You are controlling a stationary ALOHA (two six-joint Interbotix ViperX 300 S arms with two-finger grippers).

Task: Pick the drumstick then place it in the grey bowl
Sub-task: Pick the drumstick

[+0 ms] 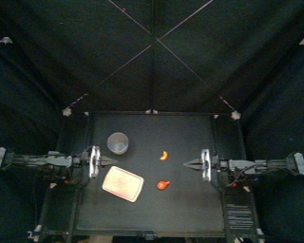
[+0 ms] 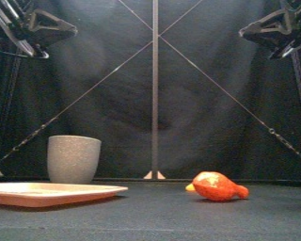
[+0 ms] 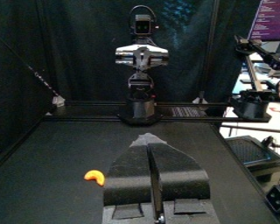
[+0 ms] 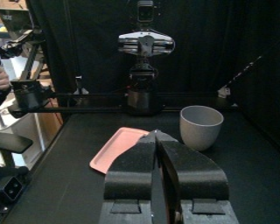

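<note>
One red-orange toy drumstick lies on the black table just beside the right edge of the one flat pink tray, apart from the one tall grey speckled cup behind the tray. One small orange curved toy lies right of the cup. Two grippers: the left gripper and right gripper are at the table's sides, each with jaws pressed together, gripping nothing.
</note>
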